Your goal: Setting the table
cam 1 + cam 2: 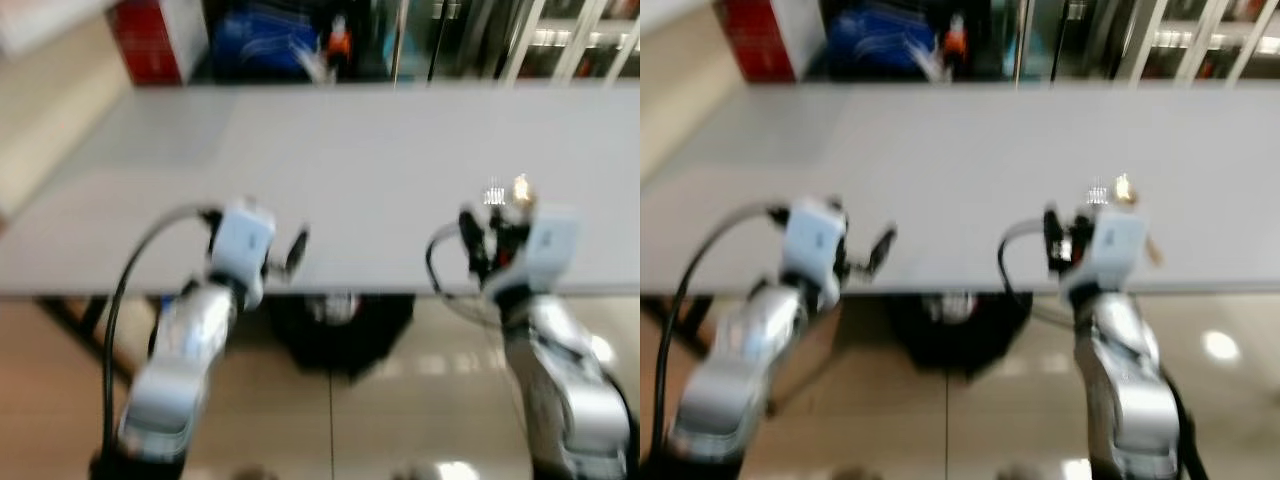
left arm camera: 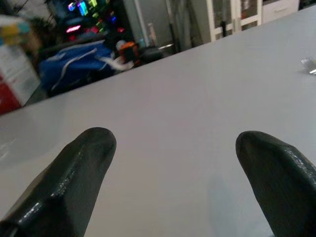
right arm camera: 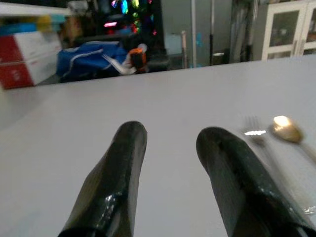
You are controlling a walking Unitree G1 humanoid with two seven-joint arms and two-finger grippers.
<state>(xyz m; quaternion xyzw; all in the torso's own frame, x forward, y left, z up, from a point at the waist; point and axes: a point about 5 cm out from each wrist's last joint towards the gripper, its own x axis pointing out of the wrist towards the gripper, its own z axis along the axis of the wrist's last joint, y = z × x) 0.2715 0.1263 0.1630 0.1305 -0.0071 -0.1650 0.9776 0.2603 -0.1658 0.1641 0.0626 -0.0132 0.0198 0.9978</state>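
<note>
Two silver arms are seen, each capped by a pale wrist block. A black cable is looped beside each. The left gripper and right gripper are tipped with glossy, rounded black fingers.

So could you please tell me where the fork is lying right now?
The fork lies on the grey table on the robot's right, beside a gold spoon, just ahead of the right claw.

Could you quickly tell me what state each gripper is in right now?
Left gripper: open, holding nothing, over the table.
Right gripper: open, holding nothing.
</note>
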